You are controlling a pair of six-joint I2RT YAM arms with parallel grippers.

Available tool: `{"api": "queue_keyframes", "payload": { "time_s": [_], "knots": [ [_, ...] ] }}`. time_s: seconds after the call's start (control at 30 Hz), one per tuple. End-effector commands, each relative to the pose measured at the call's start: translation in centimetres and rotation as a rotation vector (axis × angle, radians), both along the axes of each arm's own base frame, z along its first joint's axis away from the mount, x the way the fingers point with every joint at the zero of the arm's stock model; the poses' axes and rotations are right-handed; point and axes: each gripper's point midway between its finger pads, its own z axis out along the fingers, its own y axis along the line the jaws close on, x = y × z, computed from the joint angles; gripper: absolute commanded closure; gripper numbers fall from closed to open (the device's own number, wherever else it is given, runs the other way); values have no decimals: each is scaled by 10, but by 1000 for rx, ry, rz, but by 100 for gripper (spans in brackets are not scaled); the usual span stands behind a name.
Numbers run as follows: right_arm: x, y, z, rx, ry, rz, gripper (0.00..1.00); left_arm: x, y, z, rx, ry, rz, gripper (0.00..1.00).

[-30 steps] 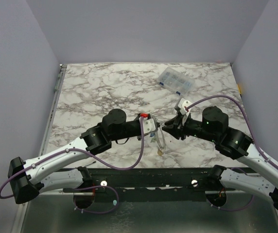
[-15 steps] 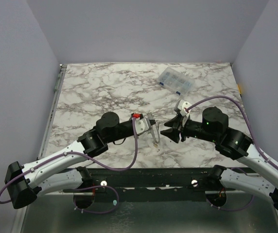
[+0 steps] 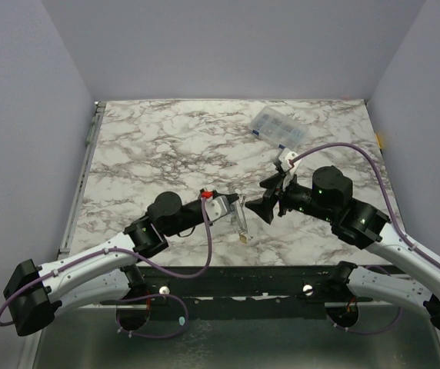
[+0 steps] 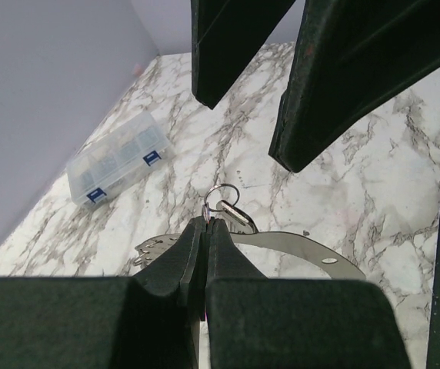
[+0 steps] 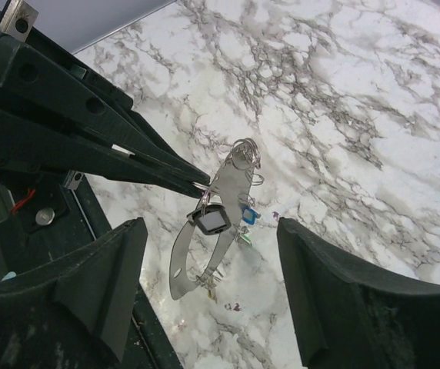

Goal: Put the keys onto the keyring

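the left end effector (image 5: 201, 184), reaching in from the near edge of the white marble-patterned counter (image 3: 158, 146), is clenched on the thin grey metal keyring (image 5: 230, 183). its two black fingers press together on the band and hold it off the counter, with the hoop hanging down and slightly tilted. on the keyring hang a small black-rimmed oval tag (image 5: 211, 221), right at the pinch, and just beyond it a tiny blue-headed key (image 5: 247, 215) and a green one (image 5: 243, 238). a small wire loop (image 5: 245, 152) sits at the keyring's upper end.

just to the right of the keyring, not touching it, the right end effector (image 3: 257, 194) is released. its jaws stand wide, one on each side of the hoop in its own view, and grasp nothing.

well beyond the keyring, towards the far right of the counter, lies the clear plastic compartment box (image 3: 279, 128) with its lid shut.

the step in hand looks like the right jaws starting to close in to take hold of the keyring. no loose key shows on the counter around the keyring, so the task seems close to done. the next move calls for the right arm to close its jaws on the keyring, while the left grip holds steady or lowers the keyring gently.
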Motion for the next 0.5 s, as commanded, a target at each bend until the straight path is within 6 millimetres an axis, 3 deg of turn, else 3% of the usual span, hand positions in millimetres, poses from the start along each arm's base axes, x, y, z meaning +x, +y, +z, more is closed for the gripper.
{"api": "queue_keyframes", "payload": {
  "time_s": [0.0,0.23,0.47],
  "knots": [
    [2,4,7,39,-32,2,26,4,8,42,-167,-96,31,100],
    [-4,14,-1,43,-45,78,36,-10,3,50,-217,-72,-70,100],
    [-2,18,5,31,-108,111,42,-16,2,49,-216,-75,-97,100]
  ]
}}
